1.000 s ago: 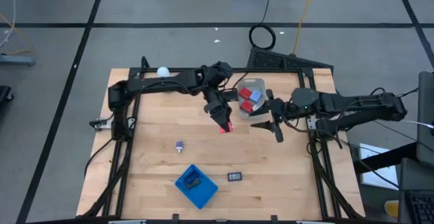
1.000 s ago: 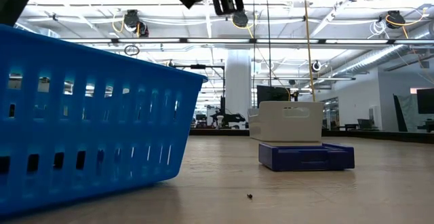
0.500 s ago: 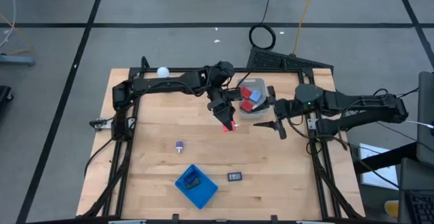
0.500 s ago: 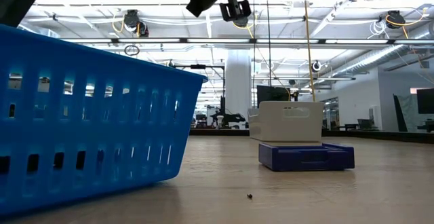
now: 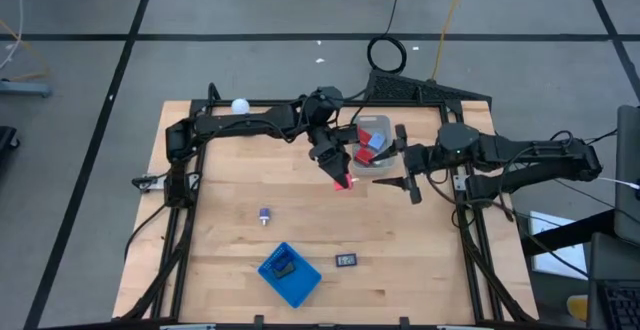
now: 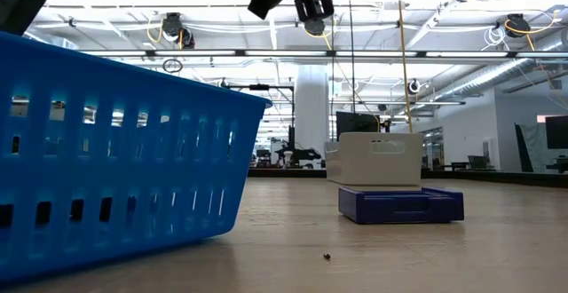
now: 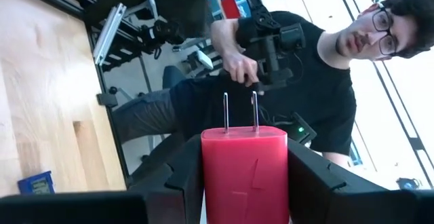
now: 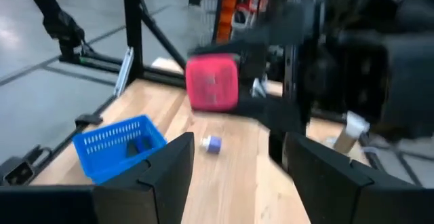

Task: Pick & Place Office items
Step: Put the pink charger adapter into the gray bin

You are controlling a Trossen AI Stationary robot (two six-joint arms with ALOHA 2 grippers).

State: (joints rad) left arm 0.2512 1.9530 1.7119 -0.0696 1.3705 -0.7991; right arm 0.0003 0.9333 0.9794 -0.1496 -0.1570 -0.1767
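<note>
Left gripper (image 5: 342, 179) clamped on a red plug-in charger (image 7: 245, 173), its 2 prongs pointing out past the fingers, held above the table just beside the clear bin (image 5: 375, 151), probably for handing to the right gripper. Right gripper (image 5: 409, 168) part open, holding nothing, waiting near the bin's far side.

High view: even, diffuse overhead light, wooden table (image 5: 230, 190) bright, shadows under both arms soft and short, no glare. Low view: strong backlight from ceiling lamps (image 6: 173, 27) and white roof, upper part near blown out; blue basket (image 6: 115, 151) close to lens, soft focus. Left wrist view: red charger (image 7: 245, 173) between the jaws sharp, window behind it overexposed, person (image 7: 305, 68) beyond the jaws slightly soft. Right wrist view: motion blur mostly on the charger and the other arm, red charger (image 8: 212, 82) ahead of the jaws smeared, dark arm beside it an unreadable mass.
</note>
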